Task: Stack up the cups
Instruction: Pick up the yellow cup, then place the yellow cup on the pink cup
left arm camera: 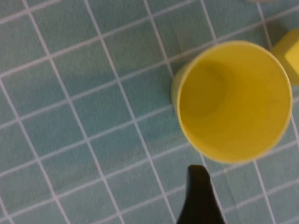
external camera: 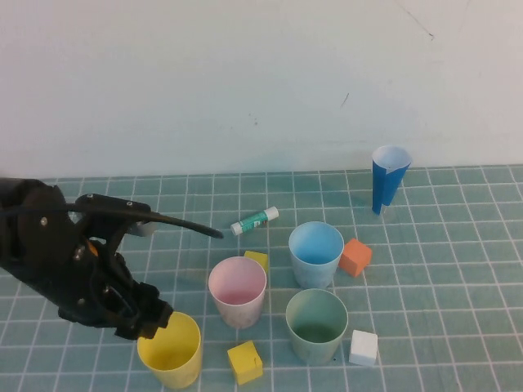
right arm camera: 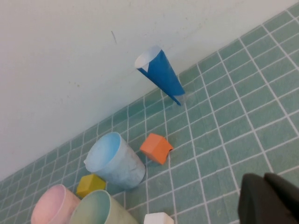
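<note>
The left hand [external camera: 145, 320] hangs at the yellow cup's [external camera: 171, 349] rim, empty, whether open or closed impossible to tell; the right hand [right arm camera: 268, 198] sits closed, well apart.

The left arm [external camera: 57, 261], at the lower left of the high view, is black all over, blocky and jointed, with a black cable arching from its top and a small orange spot on its casing. The left gripper [external camera: 145, 320] is dark and chunky, and in its wrist view one black finger [left arm camera: 198, 198] rises from the bottom edge, tapering to a rounded tip. The right gripper [right arm camera: 268, 198] shows as matte black rounded shapes at the lower right of its wrist view.
</note>
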Robot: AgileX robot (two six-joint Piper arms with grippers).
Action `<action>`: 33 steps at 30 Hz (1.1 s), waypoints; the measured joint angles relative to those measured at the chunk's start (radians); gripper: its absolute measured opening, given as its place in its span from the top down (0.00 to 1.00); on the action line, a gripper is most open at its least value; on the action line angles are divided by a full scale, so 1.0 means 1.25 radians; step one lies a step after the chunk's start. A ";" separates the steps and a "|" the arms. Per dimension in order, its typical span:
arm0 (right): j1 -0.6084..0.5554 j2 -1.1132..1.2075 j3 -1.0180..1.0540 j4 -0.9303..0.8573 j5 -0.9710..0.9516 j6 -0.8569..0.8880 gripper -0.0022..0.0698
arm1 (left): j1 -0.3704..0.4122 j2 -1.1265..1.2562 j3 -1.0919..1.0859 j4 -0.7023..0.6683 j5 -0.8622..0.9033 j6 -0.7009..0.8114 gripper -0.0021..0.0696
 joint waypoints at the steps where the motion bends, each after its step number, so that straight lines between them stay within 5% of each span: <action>1: 0.000 0.000 0.000 0.000 0.002 -0.002 0.97 | 0.000 0.015 -0.001 0.000 -0.020 -0.004 0.39; 16: 0.000 0.000 0.000 -0.001 0.008 -0.020 0.97 | -0.001 0.257 -0.033 -0.001 -0.144 -0.014 0.37; 23: 0.000 0.000 0.000 -0.001 0.009 -0.022 0.97 | -0.001 0.301 -0.035 0.002 -0.169 -0.014 0.89; 33: 0.000 0.000 0.000 -0.001 0.009 -0.023 0.97 | -0.007 0.194 -0.221 0.055 0.039 -0.014 0.96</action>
